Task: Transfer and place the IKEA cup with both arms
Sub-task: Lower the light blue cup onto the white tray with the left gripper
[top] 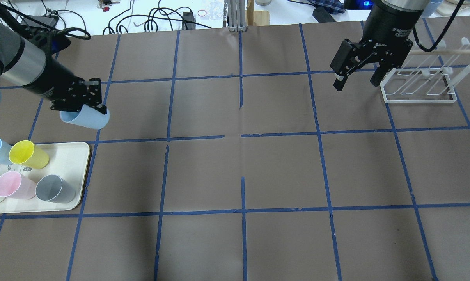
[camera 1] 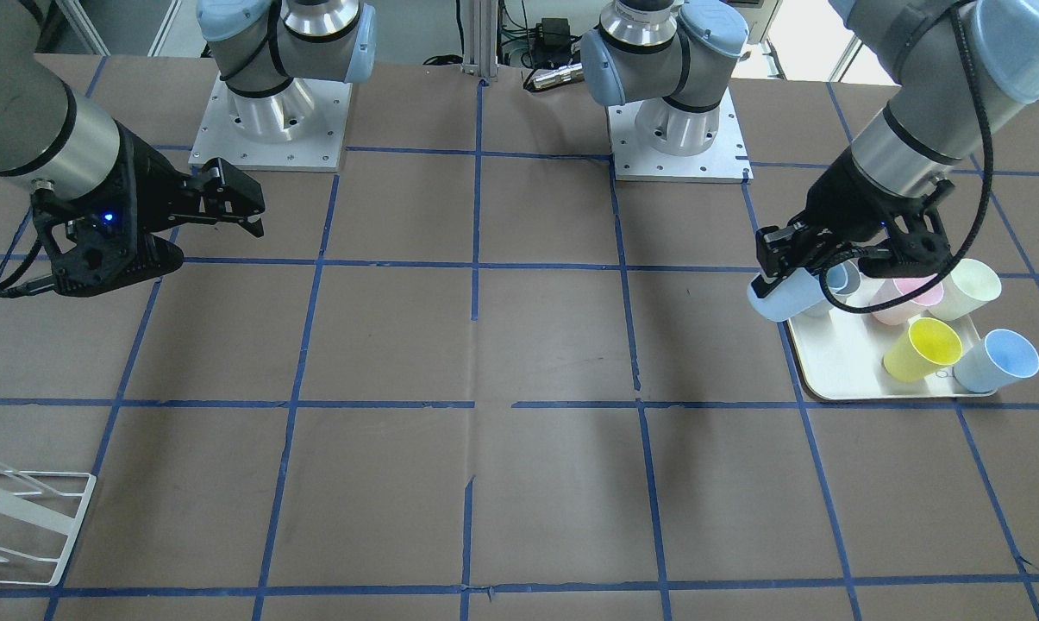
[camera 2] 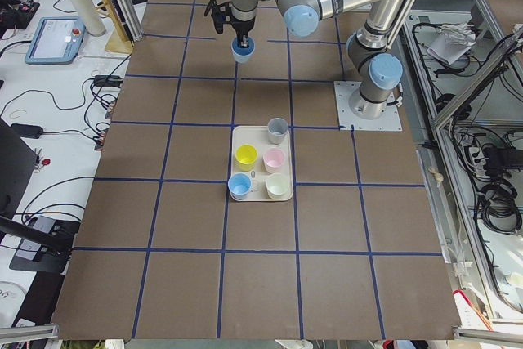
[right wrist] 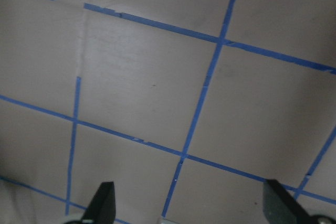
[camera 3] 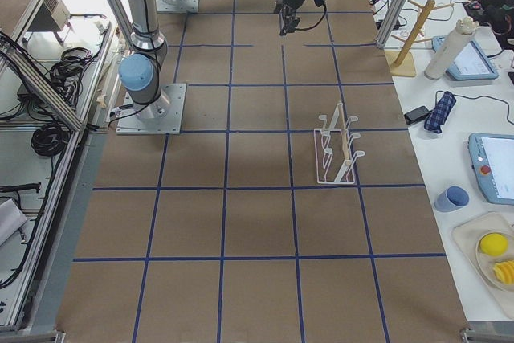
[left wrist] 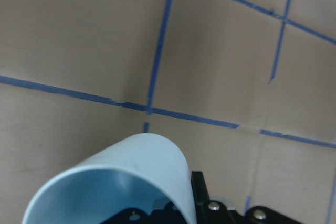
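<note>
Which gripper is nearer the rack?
Right. The right gripper hovers open at the end with the rack; the left gripper, holding the IKEA cup, is at the opposite end by the tray.

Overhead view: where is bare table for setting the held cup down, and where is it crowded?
The tape squares between the tray and the rack are all bare, as is the row nearest the robot. Crowded: the tray, five cups on it, and the rack corner beside the open right gripper.

1. A cream plastic tray (top: 84, 171), left on the brown table (top: 242, 168), carries five plastic tumblers (top: 28, 155)
2. The pale blue plastic tumbler (top: 87, 118) hangs raised beside the tray's inner edge
3. A white wire rack (top: 418, 84) stands far right
</note>
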`<action>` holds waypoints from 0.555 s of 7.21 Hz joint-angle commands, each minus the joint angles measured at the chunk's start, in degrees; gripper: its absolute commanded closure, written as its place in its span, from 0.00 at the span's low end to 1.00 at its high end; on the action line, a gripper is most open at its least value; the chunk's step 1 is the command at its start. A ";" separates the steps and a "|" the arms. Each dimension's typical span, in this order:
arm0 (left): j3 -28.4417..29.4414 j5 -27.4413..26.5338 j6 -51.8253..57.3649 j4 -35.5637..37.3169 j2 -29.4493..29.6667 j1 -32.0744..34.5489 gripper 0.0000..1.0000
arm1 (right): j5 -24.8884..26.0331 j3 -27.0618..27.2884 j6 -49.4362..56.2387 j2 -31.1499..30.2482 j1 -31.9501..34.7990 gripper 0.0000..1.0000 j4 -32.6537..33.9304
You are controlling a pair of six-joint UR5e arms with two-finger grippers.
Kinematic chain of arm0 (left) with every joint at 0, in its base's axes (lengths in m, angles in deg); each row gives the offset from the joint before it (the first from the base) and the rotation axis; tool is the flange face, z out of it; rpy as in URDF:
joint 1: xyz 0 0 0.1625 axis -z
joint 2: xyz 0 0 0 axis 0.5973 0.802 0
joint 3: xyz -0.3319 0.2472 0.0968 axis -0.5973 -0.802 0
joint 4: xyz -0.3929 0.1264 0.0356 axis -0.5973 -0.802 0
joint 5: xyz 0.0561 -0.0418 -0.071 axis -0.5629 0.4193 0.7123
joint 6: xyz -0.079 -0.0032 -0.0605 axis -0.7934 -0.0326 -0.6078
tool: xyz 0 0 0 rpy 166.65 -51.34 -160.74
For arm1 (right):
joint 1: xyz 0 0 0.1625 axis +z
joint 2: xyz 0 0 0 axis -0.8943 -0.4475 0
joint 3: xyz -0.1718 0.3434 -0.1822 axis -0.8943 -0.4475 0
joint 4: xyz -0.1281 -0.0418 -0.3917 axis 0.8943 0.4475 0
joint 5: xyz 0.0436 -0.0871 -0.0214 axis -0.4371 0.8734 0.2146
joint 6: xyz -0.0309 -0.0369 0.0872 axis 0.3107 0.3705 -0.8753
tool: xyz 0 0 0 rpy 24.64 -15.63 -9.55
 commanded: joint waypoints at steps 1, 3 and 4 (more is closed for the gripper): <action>-0.47 -7.67 15.44 -2.60 1.90 -8.75 1.00 | 11.42 0.90 -10.41 -0.98 7.16 0.00 5.35; -0.91 -12.08 22.51 -1.55 4.19 -9.92 1.00 | 12.34 5.01 -17.40 -2.38 8.69 0.00 13.65; -1.09 -13.83 22.62 0.98 6.37 -9.92 1.00 | 11.64 8.77 -17.85 -3.61 8.69 0.02 20.24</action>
